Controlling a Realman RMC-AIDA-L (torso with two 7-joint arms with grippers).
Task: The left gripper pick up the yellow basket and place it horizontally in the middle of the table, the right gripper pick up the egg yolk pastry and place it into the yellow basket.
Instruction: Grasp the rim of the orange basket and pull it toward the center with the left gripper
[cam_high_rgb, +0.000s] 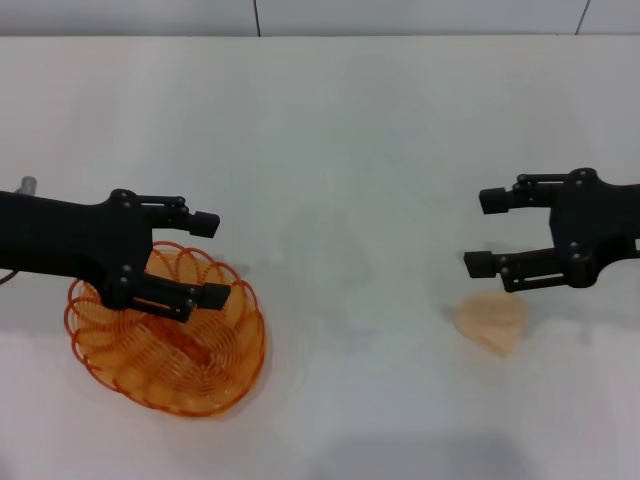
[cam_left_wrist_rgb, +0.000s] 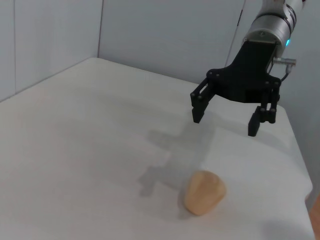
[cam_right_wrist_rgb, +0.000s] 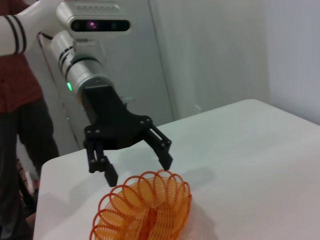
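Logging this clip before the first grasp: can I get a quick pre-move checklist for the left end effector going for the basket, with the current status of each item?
1. Left end effector open: ok, fingers spread wide.
2. Positioned over the oval orange-yellow wire basket: ok, it hovers above the far rim; the right wrist view shows it clear of the loops.
3. Basket free of contents: ok, nothing inside.
4. Middle of the plain white table free for placement: ok.
5. Small pale cream egg yolk pastry out of the way: ok, it lies on the robot's right side.
6. Right end effector clear: ok, open, hovering above the pastry.
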